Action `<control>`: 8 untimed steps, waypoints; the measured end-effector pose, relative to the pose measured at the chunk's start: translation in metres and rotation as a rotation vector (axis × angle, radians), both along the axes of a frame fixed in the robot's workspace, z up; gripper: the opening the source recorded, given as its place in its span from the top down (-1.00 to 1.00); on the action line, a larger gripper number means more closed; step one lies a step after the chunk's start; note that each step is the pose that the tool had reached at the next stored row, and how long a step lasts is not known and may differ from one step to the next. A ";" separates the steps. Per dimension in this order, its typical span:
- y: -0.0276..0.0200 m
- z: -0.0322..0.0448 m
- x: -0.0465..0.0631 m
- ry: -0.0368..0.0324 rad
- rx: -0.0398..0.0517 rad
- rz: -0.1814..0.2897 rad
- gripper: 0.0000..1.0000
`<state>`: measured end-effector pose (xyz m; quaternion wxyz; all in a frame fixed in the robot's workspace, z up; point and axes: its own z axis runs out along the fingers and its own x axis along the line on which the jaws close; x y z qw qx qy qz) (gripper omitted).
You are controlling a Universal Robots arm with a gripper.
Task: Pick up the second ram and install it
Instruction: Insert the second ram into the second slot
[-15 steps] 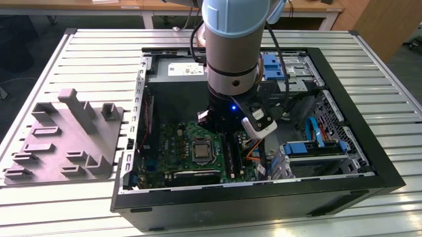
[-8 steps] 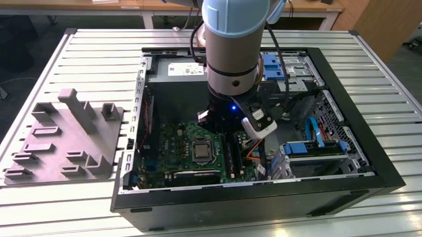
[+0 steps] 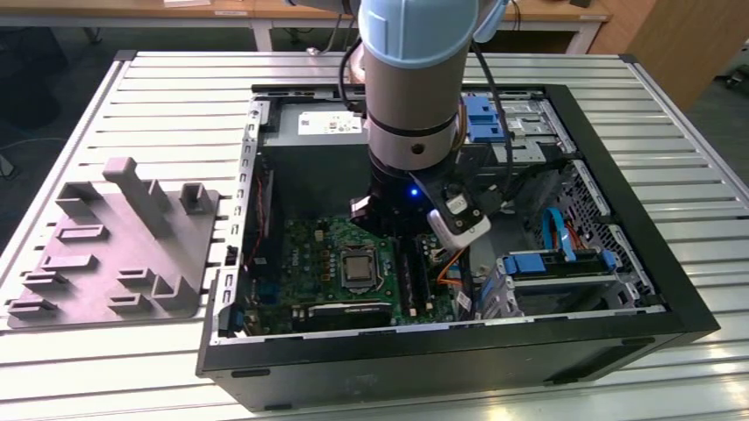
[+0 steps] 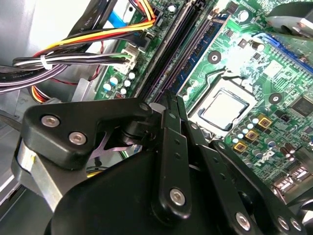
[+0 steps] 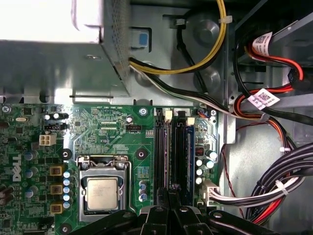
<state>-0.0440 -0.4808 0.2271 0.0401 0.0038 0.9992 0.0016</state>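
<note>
A pale blue-and-grey robot arm [image 3: 410, 79] reaches down into an open black computer case [image 3: 688, 303] on a slatted metal table [image 3: 175, 88]. Its black gripper [image 4: 173, 98] hangs just over the memory slots, at about three o'clock from the silver processor socket [image 3: 354, 267] in the exterior view. The jaws are drawn together with barely a line between them. I cannot tell whether they pinch a board edge or merely bear on it. The long blue-green stick with dark chips that I take for the second ram [image 5: 189, 154] stands on edge in the slot row beside the socket, just beyond the jaw tips. Seating it well looks a matter of pressing straight down, evenly along the stick, until the white end clips [image 5: 190, 117] close, and of keeping clear of the bundled cables [image 4: 73, 61] alongside.
</note>
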 end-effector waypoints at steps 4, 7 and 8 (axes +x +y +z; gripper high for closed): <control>0.0000 -0.0003 0.000 0.0000 0.0001 -0.004 0.77; 0.0000 -0.0013 0.001 0.0000 0.0000 -0.005 0.77; 0.0000 -0.0015 0.001 0.0001 -0.0002 -0.005 0.77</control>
